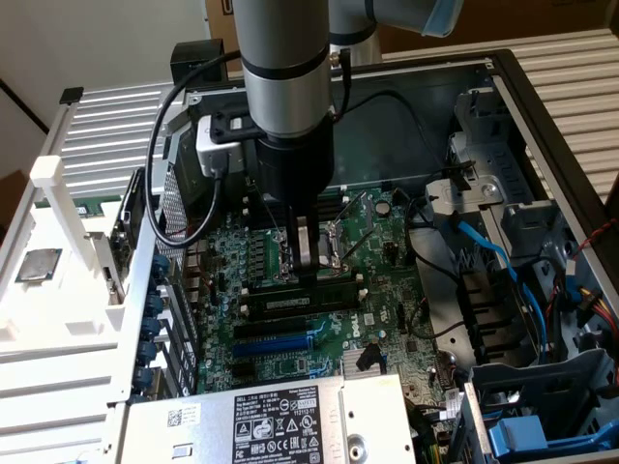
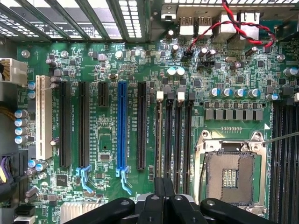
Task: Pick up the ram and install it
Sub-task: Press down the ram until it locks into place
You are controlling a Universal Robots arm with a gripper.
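The hand (image 1: 308, 263) is clenched, with nothing seen in its grip, directly above the middle of the ram (image 1: 295, 302). The ram sits edge-up in a motherboard (image 1: 387, 242) slot, its long axis across the exterior view. I cannot tell whether the fingertips touch it.

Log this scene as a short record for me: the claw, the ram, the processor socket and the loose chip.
claw: shut, pointing down at the motherboard
ram: lies along a slot right under the claw tips; cannot tell if they touch
socket: open, no chip in it
chip: silver, on the white tray at the exterior view's left
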